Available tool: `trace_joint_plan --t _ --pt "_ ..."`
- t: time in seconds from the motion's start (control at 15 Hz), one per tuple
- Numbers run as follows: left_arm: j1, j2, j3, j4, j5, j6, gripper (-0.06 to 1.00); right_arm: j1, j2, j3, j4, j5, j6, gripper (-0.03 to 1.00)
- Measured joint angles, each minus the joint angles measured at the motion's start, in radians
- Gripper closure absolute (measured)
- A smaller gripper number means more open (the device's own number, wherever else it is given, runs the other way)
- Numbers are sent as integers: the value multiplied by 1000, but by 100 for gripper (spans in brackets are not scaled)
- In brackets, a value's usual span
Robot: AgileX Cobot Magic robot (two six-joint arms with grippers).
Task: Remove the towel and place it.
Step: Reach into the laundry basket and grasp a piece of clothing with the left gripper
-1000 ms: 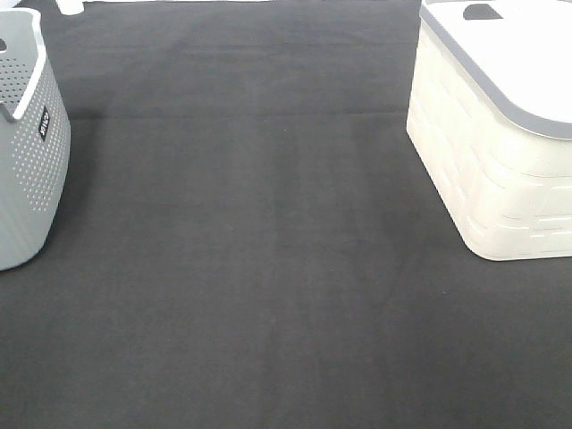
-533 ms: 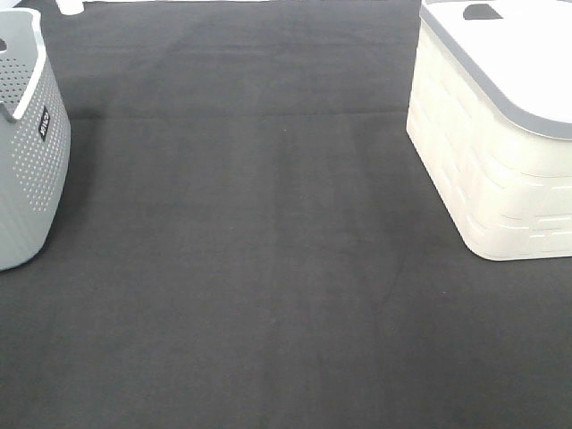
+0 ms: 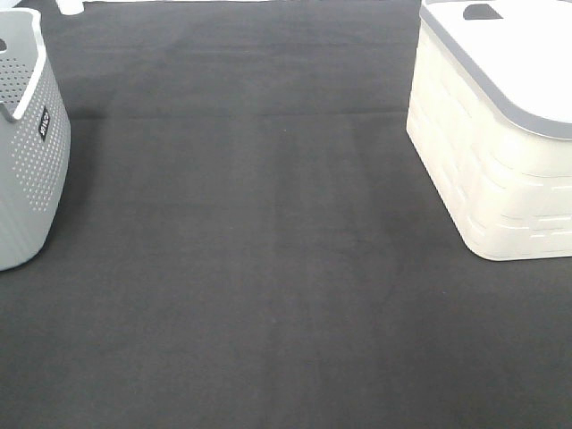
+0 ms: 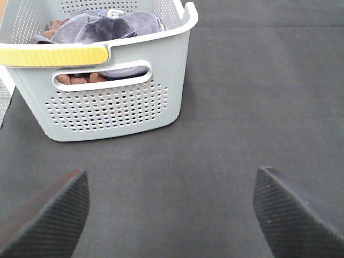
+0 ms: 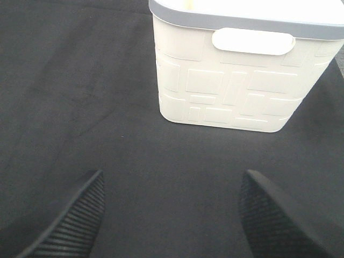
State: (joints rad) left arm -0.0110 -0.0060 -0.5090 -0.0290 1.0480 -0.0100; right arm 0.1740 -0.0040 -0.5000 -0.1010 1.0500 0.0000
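The towel (image 4: 102, 26), grey-lavender with a small white tag, lies bunched inside the grey perforated basket (image 4: 115, 107), on top of something brown. The same basket (image 3: 25, 161) stands at the left edge of the exterior high view, where its contents are hidden. My left gripper (image 4: 172, 215) hangs open above the black mat, short of the basket, with nothing between its fingers. My right gripper (image 5: 172, 215) is open too, facing the white basket (image 5: 236, 80) from a short distance. Neither gripper shows in the exterior high view.
The white basket (image 3: 500, 134) with a grey rim stands at the right of the black mat (image 3: 268, 250). The grey basket has a yellow grip (image 4: 51, 55) on its near rim. Bare mat lies between the two baskets.
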Motion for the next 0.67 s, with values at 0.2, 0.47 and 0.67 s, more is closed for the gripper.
trace_joint_plan --t 0.2,0.47,0.67 --pt "0 0 0 0 0 0 17 0 0 0 0 0 0 27" --pt "0 0 0 0 0 0 18 0 0 0 0 0 0 27" --pt "0 0 0 0 0 0 18 0 0 0 0 0 0 27"
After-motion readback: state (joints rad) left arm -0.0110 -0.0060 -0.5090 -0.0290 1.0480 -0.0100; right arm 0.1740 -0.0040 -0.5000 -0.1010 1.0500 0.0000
